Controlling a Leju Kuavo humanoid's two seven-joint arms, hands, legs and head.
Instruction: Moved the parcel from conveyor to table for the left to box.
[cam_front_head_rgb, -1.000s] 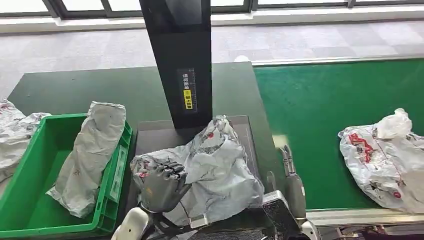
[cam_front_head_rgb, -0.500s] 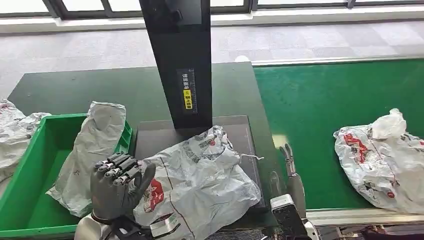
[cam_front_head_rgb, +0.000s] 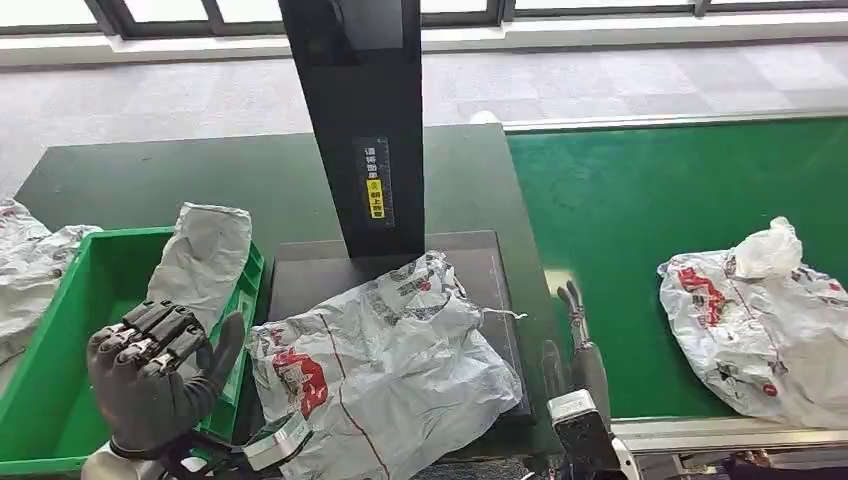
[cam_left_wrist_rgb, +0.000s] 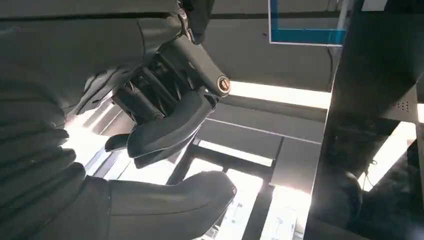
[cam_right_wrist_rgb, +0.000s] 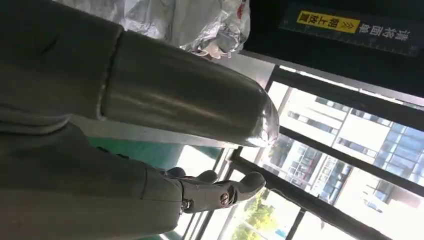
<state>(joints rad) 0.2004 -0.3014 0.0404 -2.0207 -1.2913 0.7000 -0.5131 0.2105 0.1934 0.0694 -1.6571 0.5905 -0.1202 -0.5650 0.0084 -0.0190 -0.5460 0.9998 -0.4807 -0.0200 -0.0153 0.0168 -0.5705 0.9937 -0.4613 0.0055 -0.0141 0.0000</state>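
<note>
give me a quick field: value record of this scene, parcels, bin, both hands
parcel on table: crumpled grey bag with red print, lying on the dark plate below the black post
parcel on conveyor: similar bag on the green belt
green bin: holds one grey bag leaning on its wall
left hand: raised beside the table parcel, fingers curled, holding nothing
right hand: low at the belt's edge, fingers straight, holding nothing

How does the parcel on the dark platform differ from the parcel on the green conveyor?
The parcel on the dark platform lies beside the left hand, overhanging the platform's near edge; the parcel on the green conveyor lies far right, away from both hands. The conveyor parcel has a white bunched knot on top; the platform parcel lies flatter. Both are crumpled grey-white bags with red print.
</note>
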